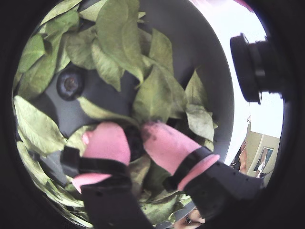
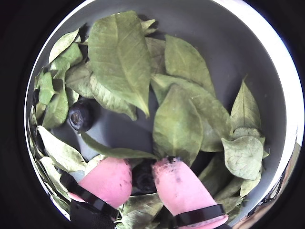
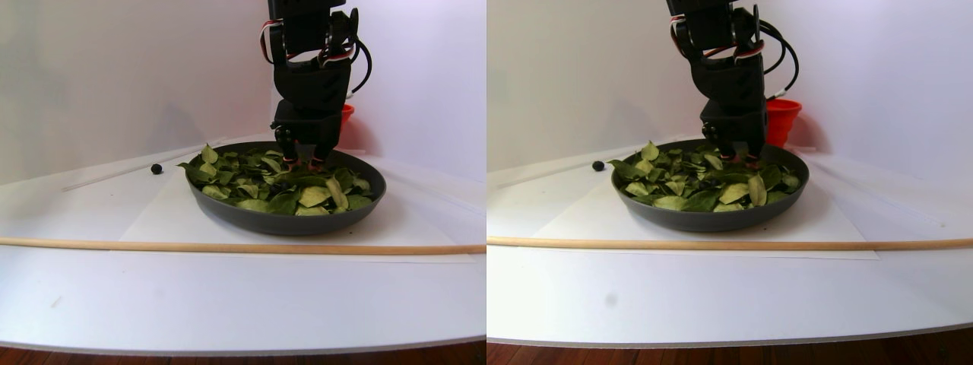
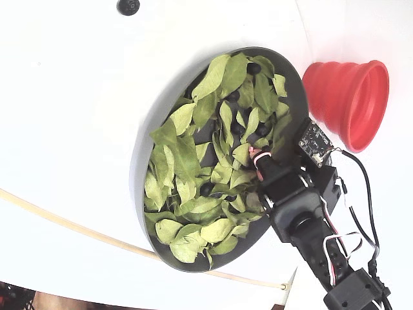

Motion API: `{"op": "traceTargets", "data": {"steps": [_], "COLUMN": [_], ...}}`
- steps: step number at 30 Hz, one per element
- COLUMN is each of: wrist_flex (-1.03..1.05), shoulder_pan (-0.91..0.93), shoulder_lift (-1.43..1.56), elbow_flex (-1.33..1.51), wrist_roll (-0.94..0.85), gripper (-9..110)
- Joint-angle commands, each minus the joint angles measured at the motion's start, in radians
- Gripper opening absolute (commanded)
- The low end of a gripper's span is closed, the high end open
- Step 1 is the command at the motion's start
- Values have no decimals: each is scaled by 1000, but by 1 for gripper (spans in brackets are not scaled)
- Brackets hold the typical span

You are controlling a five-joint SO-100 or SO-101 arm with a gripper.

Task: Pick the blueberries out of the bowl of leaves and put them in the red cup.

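A: What is the tool point(image 2: 143, 179) doing in the wrist views?

B: Its two pink fingertips point(image 2: 107, 180) are closing narrowly on a dark blueberry point(image 2: 143, 177), which is sitting pinched between them, low in the bowl of leaves point(image 2: 248, 52). A second blueberry point(image 2: 80, 116) is lying free on the grey floor of the bowl, up and to the left, partly ringed by leaves.

A: Is the stereo pair showing that grip?

B: No. There the tool point(image 3: 302, 160) is reaching down into the bowl of leaves point(image 3: 289, 219) near its back rim, but the fingertips are too small to read. What that view is adding is a stray berry point(image 3: 156, 169) lying on the white surface point(image 3: 228, 304) left of the bowl, a wooden rod point(image 3: 228, 246) stretching across in front, and the red cup point(image 3: 783, 120) standing behind the bowl.

A: And the fixed view?

B: It is showing the red cup point(image 4: 352, 97) just beside the bowl's rim point(image 4: 139, 161), apart from it, and several more dark berries point(image 4: 206, 189) scattered among the leaves. The arm is entering from the lower right.
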Motion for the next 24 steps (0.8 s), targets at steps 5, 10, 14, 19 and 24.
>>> {"op": "traceTargets", "data": {"steps": [5, 10, 14, 19, 24], "wrist_flex": [18, 31, 54, 80, 101], "shoulder_pan": [25, 28, 29, 32, 35], "shoulder_lift": [169, 193, 221, 255, 293], "elbow_flex": [-60, -55, -54, -49, -40], "wrist_roll": [-17, -26, -34, -46, -54], "gripper": [8, 8, 8, 8, 8]}}
